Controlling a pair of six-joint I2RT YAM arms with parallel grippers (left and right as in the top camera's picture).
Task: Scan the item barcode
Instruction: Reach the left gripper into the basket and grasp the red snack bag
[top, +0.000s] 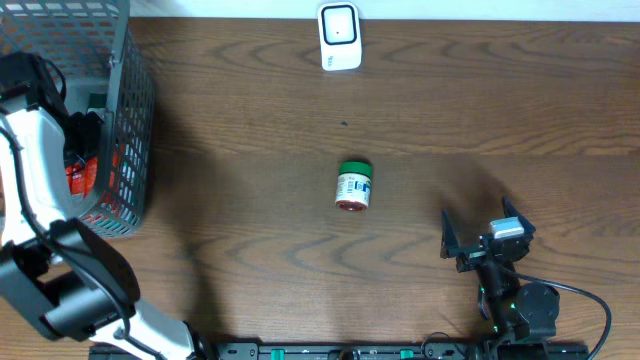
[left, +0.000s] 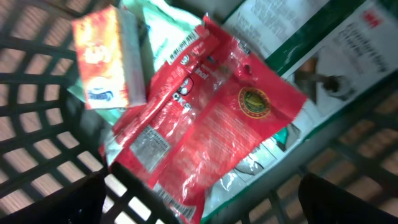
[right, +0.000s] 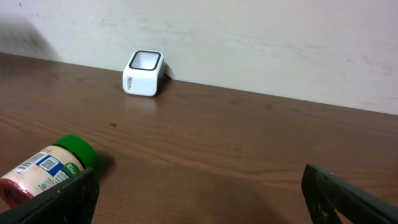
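My left gripper (left: 202, 200) is open inside the grey mesh basket (top: 133, 120), right above a red foil packet (left: 217, 118) with a barcode strip on its edge. Nothing sits between its fingers. In the overhead view the left gripper (top: 85, 135) is above the basket's goods. A small jar with a green lid (top: 353, 187) lies on its side mid-table, its label with a code facing up. The white scanner (top: 339, 37) stands at the far edge. My right gripper (top: 478, 232) rests open and empty to the jar's right, and the jar (right: 46, 169) shows by its left finger.
Under and beside the red packet in the basket lie an orange box (left: 109, 59) and a green-and-white card package (left: 348, 56). The scanner (right: 144, 73) stands against the pale back wall. Brown wooden table (top: 250, 120) runs between basket and scanner.
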